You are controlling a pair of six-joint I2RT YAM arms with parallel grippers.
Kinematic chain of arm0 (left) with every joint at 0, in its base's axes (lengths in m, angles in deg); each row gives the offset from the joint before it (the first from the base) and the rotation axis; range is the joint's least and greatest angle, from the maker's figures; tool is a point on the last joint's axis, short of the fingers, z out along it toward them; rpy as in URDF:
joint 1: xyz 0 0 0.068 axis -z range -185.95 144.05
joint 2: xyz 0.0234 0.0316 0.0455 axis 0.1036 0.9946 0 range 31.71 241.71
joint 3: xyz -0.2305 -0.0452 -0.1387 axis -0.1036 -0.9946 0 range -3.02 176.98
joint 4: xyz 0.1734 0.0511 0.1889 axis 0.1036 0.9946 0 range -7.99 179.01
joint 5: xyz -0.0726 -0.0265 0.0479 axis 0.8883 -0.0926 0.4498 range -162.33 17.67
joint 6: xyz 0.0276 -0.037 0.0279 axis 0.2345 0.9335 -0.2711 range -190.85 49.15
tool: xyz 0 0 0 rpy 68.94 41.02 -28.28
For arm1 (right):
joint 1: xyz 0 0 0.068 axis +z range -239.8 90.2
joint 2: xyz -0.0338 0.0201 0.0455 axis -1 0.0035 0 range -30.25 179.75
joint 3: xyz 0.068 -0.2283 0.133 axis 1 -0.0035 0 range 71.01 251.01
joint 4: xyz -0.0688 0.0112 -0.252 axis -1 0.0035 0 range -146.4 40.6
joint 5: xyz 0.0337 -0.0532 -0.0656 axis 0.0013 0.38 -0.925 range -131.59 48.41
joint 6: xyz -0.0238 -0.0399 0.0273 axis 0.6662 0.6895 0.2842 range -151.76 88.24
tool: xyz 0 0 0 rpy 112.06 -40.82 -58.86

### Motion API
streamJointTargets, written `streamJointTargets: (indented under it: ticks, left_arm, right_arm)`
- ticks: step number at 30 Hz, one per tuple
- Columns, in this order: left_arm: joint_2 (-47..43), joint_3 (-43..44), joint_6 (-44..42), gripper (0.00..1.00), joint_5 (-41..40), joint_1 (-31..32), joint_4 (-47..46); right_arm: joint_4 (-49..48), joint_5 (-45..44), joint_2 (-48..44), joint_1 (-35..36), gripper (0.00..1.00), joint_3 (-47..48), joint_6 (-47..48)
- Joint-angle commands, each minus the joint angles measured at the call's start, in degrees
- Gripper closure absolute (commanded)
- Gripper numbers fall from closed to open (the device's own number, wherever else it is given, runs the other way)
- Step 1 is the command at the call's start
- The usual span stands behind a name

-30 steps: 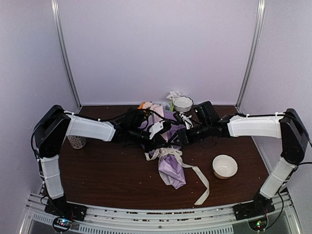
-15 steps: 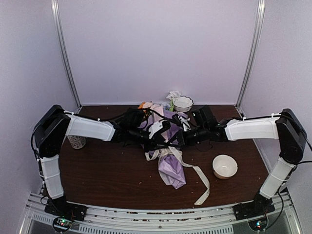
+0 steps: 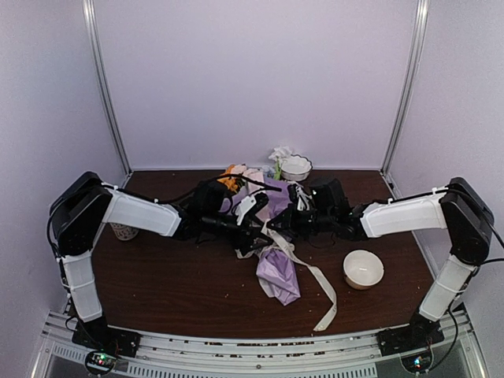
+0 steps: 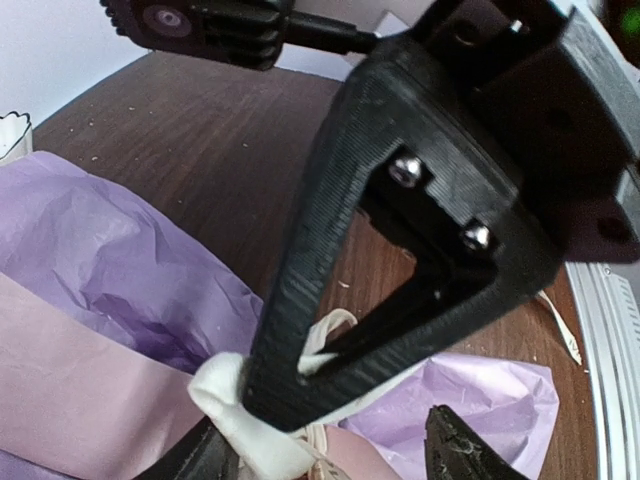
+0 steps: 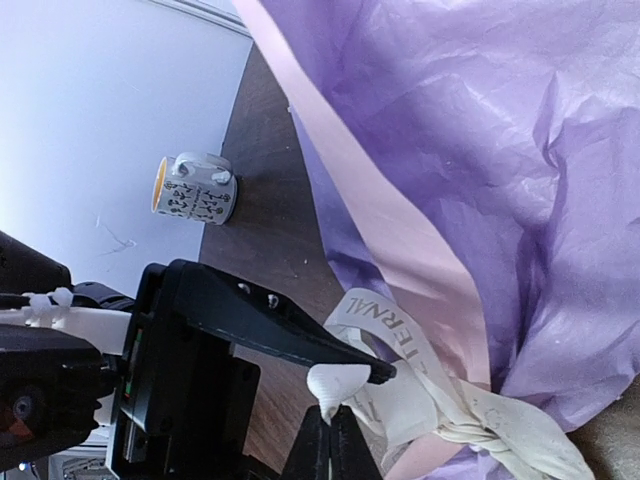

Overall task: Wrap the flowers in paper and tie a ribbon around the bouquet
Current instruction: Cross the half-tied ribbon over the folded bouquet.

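Over the bouquet (image 3: 277, 272), right pincer (image 5: 330, 425) pinches the ribbon (image 5: 395, 350), left pincer (image 4: 333, 452) spread, tips cropped.

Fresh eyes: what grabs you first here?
A purple paper bouquet lies mid-way across the dark table, flowers poking out its far end. The right claw is shut on the cream ribbon around its neck, the left claw open beside it. The ribbon's tail trails toward the near edge.

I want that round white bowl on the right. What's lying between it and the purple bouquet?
The loose tail of the ribbon lies on the table between the bouquet and the round white bowl. The top view shows it.
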Motion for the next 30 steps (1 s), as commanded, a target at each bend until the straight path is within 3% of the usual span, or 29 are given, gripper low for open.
streamJointTargets:
  ticks: [1, 13, 19, 30]
  left_arm:
    - [-0.43, 0.09, 3.95, 0.33, -0.85, 0.42, -5.32]
    - [0.39, 1.84, 4.92, 0.35, -0.67, 0.78, -4.32]
    - [0.28, 1.51, 5.88, 0.45, -2.31, 0.74, -5.29]
    - [1.40, 1.38, 6.14, 0.89, 1.29, -0.19, -8.26]
  right_arm:
    - [-5.52, -6.03, -0.66, 2.00, 1.00, -0.89, -4.96]
    - [-7.94, -16.53, -2.02, 5.08, 1.00, -2.28, -9.76]
    - [-9.52, -17.18, -2.35, 5.55, 1.00, -3.37, -10.97]
    - [-9.83, -16.48, -2.55, 6.48, 1.00, -3.93, -11.34]
